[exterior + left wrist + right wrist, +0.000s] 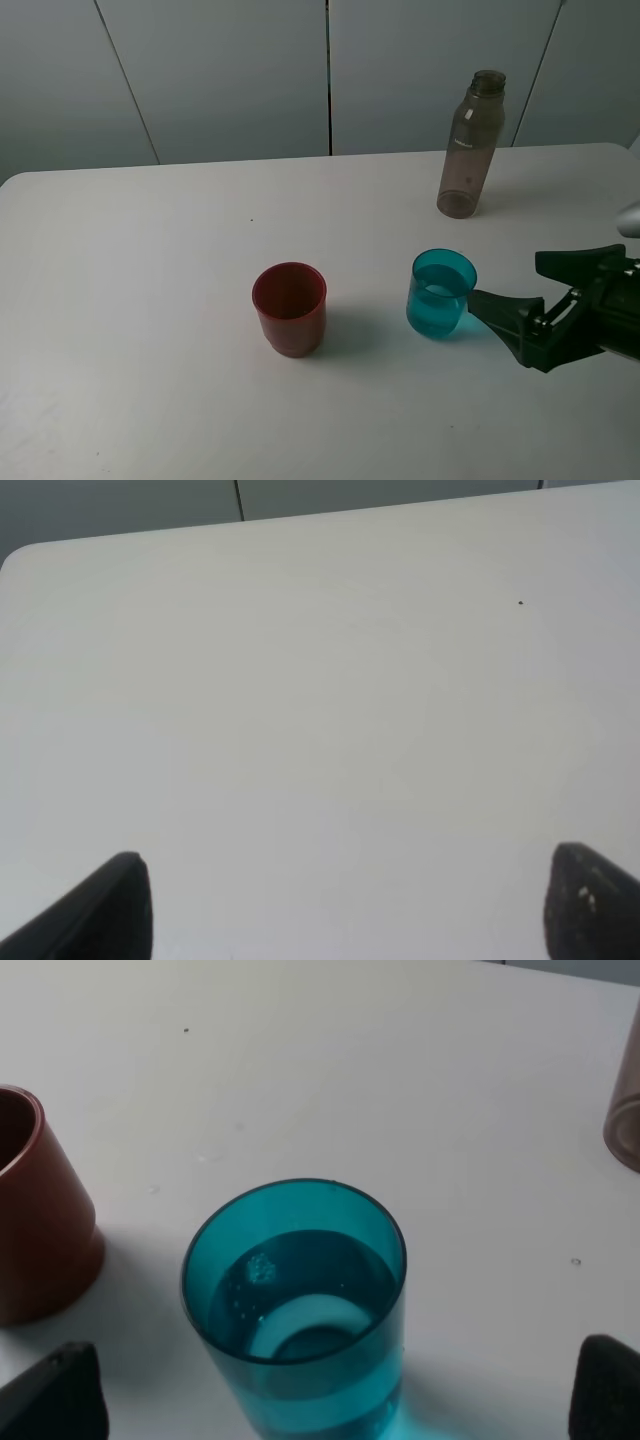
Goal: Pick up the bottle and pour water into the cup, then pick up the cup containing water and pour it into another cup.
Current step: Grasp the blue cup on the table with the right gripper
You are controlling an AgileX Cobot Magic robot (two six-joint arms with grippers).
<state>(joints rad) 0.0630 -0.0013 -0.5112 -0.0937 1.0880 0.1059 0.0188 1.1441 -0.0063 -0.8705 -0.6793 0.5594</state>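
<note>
The teal cup stands upright on the white table, holding water; it also shows in the right wrist view. My right gripper is open just right of it, its fingers apart from the cup; in the right wrist view the cup sits between the two fingertips. The red cup stands upright to the teal cup's left, also in the right wrist view. The smoky grey-brown bottle stands upright, uncapped, at the back right. My left gripper is open over bare table.
The white table has a rounded back-left corner and ends at a grey panelled wall. A small dark speck lies on the table behind the red cup.
</note>
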